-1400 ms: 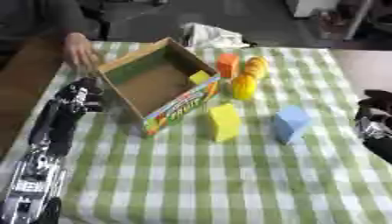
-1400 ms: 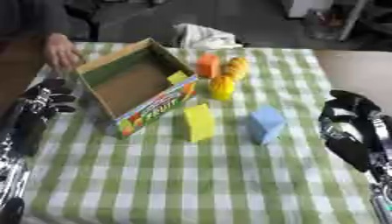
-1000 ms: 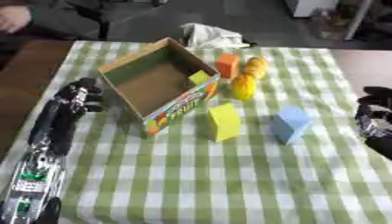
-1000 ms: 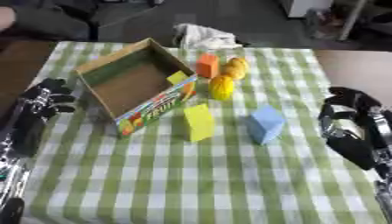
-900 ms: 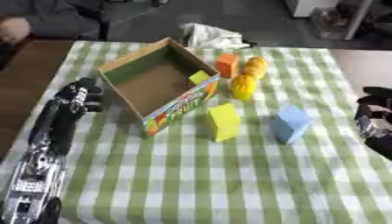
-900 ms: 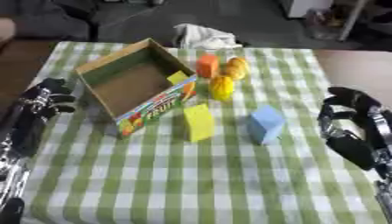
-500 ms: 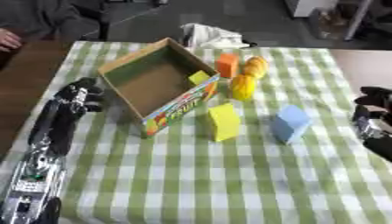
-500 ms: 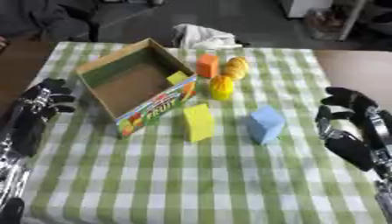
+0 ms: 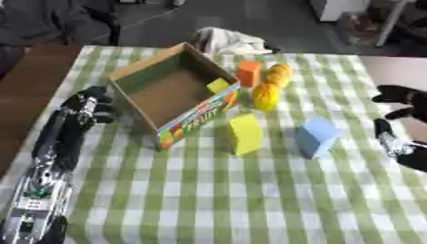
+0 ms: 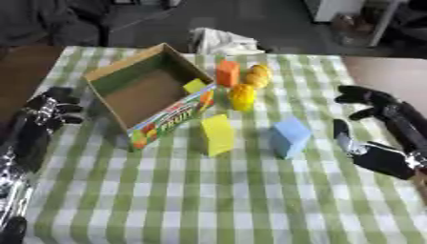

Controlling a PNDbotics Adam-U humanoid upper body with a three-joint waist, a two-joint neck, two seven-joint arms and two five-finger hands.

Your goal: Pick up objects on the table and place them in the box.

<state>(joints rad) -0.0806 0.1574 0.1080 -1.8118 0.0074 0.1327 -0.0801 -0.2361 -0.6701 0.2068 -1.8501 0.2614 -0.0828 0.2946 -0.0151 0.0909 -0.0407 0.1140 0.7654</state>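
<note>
An open cardboard box point(image 9: 171, 90) with a colourful fruit print on its side stands on the green checked table point(image 9: 217, 190); a small yellow-green piece point(image 9: 218, 85) lies inside by its right wall. Just right of the box are an orange block point(image 9: 249, 72) and two yellow-orange round fruits point(image 9: 267, 96), point(image 9: 279, 73). In front stand a yellow block point(image 9: 244, 134) and a blue block point(image 9: 316, 137). My left hand point(image 9: 87, 106) rests left of the box, fingers curled, holding nothing. My right hand point(image 10: 375, 126) is right of the blue block, fingers spread open and empty.
A white crumpled cloth point(image 9: 225, 41) lies at the table's far edge behind the box. A brown surface point(image 9: 25, 86) borders the table on the left. A person in dark clothes sits at the far left corner.
The person's hand that touched the box's far left edge has withdrawn. My right hand has come a little further in from the right. Objects have not moved.
</note>
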